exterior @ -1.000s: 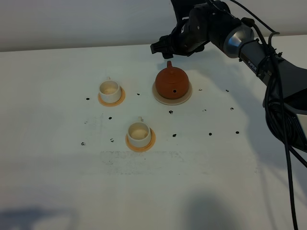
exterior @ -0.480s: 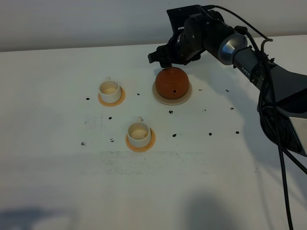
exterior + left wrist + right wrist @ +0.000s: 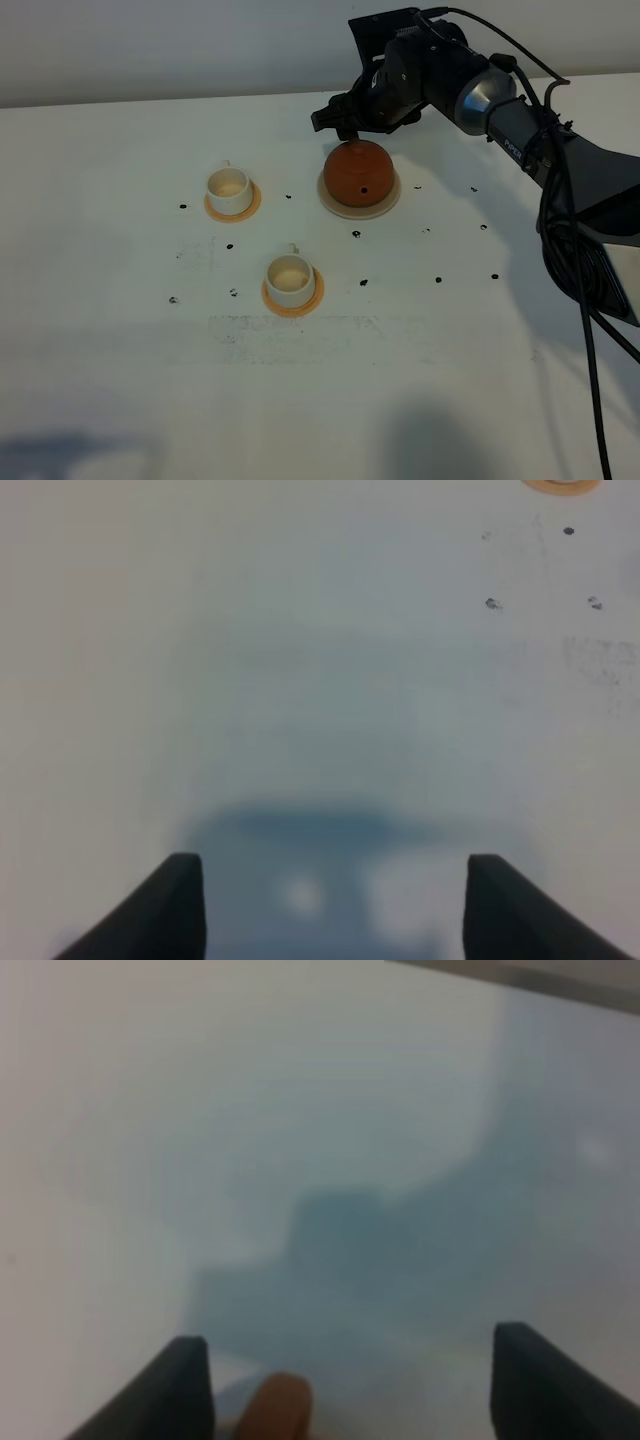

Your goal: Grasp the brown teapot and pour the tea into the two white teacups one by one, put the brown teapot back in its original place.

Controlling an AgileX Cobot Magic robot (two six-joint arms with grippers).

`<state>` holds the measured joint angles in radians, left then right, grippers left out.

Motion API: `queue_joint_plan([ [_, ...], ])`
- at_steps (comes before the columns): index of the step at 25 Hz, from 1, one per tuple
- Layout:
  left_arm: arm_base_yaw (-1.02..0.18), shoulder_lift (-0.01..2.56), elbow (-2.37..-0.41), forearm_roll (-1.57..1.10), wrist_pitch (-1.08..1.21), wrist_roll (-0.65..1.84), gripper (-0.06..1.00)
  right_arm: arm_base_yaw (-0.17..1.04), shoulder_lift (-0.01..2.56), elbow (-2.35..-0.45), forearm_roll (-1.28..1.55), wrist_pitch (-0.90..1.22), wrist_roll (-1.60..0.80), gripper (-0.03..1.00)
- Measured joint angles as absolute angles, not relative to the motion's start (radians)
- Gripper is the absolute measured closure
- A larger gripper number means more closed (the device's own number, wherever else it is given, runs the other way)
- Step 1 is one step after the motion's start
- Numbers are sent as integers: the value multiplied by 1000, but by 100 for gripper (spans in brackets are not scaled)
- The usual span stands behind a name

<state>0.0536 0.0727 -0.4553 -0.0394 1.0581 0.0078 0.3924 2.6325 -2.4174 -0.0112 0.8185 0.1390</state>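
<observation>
Barely started: brown teapot point(image 3: 356, 172) sits ungrasped on its saucer point(image 3: 388, 206) on the table point(image 3: 120, 380), right tool point(image 3: 335, 118) spread wide at its far side, far teacup point(image 3: 229, 186) and near teacup point(image 3: 290, 275) look empty, so grasp, both pours and return are pending.

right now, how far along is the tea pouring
Nothing done yet: the far white teacup and near white teacup show no dark tea. In hand: the open right gripper hovers at the brown teapot, sitting on its cream saucer. Left: grasp, pour twice, return it.
</observation>
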Motion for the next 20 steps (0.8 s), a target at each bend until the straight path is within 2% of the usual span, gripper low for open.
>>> queue_joint_plan([
  [20,54,73,-455,-39,1058,8,39,390,2633,-2417,-72,821,139,38],
])
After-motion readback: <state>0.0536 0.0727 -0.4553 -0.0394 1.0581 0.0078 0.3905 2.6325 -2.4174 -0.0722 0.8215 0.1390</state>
